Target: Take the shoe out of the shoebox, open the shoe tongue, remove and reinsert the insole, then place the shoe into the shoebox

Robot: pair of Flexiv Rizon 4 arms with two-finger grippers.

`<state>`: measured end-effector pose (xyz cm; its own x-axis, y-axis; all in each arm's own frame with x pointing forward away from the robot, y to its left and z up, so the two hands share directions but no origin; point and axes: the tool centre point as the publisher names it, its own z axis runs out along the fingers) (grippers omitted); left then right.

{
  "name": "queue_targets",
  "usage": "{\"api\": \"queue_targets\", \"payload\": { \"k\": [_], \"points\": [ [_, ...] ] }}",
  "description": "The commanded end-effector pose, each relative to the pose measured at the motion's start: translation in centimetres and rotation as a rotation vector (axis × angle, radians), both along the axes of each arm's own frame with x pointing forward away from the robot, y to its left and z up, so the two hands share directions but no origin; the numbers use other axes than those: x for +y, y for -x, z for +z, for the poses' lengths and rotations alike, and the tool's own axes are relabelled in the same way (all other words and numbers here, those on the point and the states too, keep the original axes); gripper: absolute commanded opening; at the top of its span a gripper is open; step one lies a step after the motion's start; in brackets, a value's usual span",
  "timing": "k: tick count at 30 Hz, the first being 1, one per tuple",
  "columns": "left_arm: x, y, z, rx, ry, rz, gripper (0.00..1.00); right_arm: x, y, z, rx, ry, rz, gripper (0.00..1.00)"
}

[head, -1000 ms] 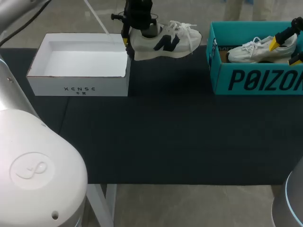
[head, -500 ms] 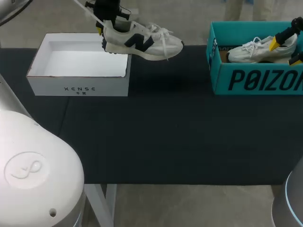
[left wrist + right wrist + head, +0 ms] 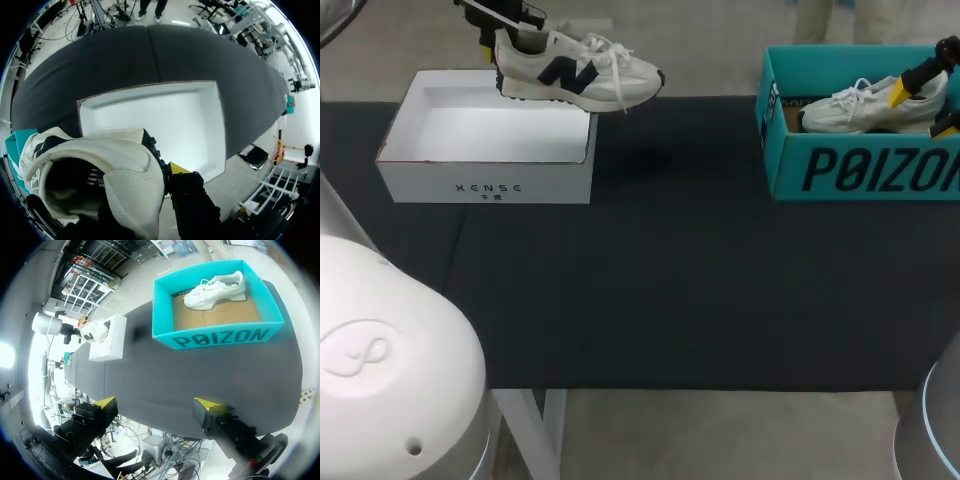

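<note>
Our left hand (image 3: pixel 498 42) comes in at the upper left of the head view, clamped on the heel of the white shoe (image 3: pixel 575 72). It holds the shoe in the air, clear of the worktop (image 3: pixel 700 280). The shoe has a dark logo on its side and lies roughly level. Its heel is over the far edge of the white shoebox (image 3: pixel 485 175), and its toe points right, past the box's right wall. A lace end hangs loose under the midfoot.

In the left wrist view, one yellow fingertip (image 3: pixel 177 167) presses the outside of the heel. The other finger is hidden by the shoe, whose dark opening faces the camera. The white shoebox lies open beyond it, with nothing inside.

At the upper right of the head view stands a teal shoebox (image 3: pixel 860 165), holding a second white shoe (image 3: pixel 850 108) against its far wall. Our right hand (image 3: pixel 156 403) is above that box with its fingers spread wide, gripping nothing. In the right wrist view, the teal shoebox and its shoe are ahead of the fingers and well apart from them. The two boxes stand well apart on the dark worktop.
</note>
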<state>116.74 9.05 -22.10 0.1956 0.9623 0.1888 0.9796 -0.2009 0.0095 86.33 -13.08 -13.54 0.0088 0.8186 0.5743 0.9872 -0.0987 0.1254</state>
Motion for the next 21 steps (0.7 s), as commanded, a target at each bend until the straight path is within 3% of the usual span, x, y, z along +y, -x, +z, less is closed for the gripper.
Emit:
{"api": "queue_targets", "payload": {
  "k": [1, 15, 21],
  "points": [
    [1.6, 0.1, 0.1, -0.010, 0.044, -0.003, 0.00, 0.0, -0.1, 0.0, 0.002, 0.001, 0.000, 1.00],
    [1.6, -0.1, 0.1, -0.005, 0.036, 0.024, 0.00, 0.0, -0.1, 0.0, 0.002, 0.001, 0.000, 1.00],
    [5.7, -0.5, 0.5, -0.080, 0.026, 0.008, 0.00, 0.0, -0.1, 0.0, 0.002, 0.001, 0.000, 1.00]
  ]
}}
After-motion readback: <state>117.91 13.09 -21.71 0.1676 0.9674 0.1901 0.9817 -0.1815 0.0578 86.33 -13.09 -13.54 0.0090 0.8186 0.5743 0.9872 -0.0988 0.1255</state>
